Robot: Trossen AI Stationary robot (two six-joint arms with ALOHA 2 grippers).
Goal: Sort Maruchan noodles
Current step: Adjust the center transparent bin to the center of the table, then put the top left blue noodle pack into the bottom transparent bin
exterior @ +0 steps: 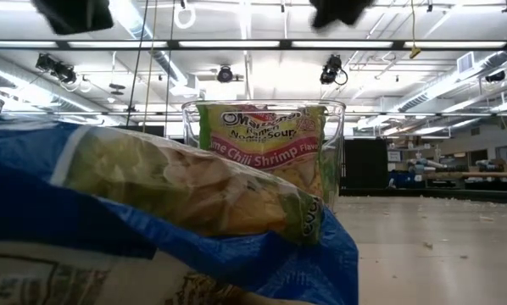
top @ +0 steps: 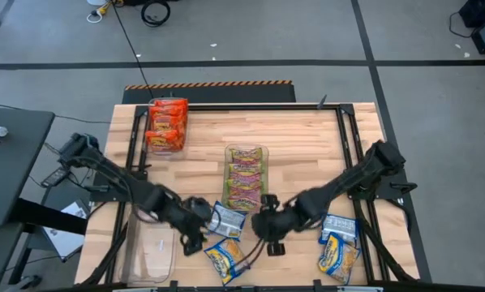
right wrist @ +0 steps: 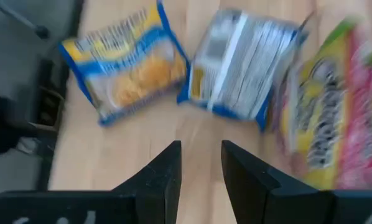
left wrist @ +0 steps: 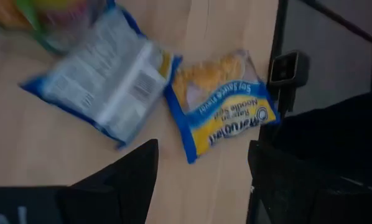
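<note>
Two blue-yellow-white Maruchan packets lie flat on the wooden table between my grippers: one back side up (top: 227,219) (left wrist: 102,74) (right wrist: 242,62), the other face up near the front edge (top: 225,259) (left wrist: 226,109) (right wrist: 127,62). Two more blue packets (top: 338,243) lie at the front right. Orange-red packets (top: 166,126) fill a clear bin at the far left. Yellow-pink-green packets (top: 245,177) (right wrist: 329,106) fill a clear bin at the middle. My left gripper (top: 194,238) (left wrist: 201,180) hovers open just left of the blue pair. My right gripper (top: 268,238) (right wrist: 200,168) hovers just right of them, its fingers a narrow gap apart and empty.
An empty clear bin (top: 153,251) sits at the front left, beside my left arm. A black frame (top: 348,138) runs along the table's sides. In the low view a blue packet (exterior: 152,203) fills the foreground before the middle bin (exterior: 266,144).
</note>
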